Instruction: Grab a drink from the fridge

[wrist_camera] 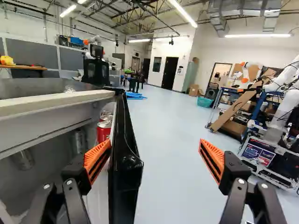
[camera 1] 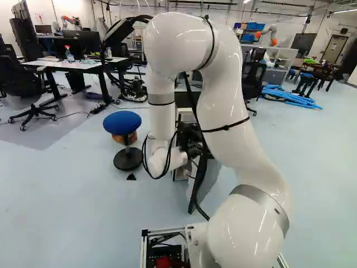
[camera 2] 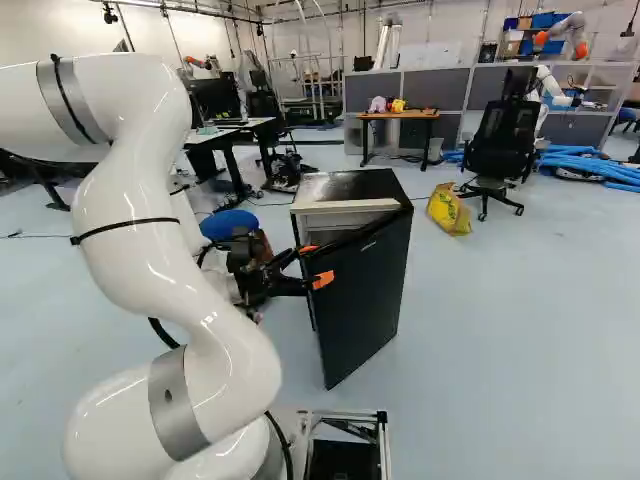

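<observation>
Jaws released, wide apart; open door [wrist_camera: 126, 182] stands between them. Red can [wrist_camera: 103, 133] noted inside fridge [camera 2: 350, 186]. Stool [camera 1: 122, 121] nearby; yellow bag [camera 2: 448, 208] beside chair [camera 2: 500, 145].

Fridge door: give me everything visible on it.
The fridge door is a flat, upright black panel, glossy along its edge, with a small pale mark near its top and a whitish inner side. It stands ajar, angled out from the fridge body; a red can shows by its inner side. The open gripper straddles its edge, one finger on the inner side, the other well clear outside. Whether the inner finger touches it, I can't tell.
</observation>
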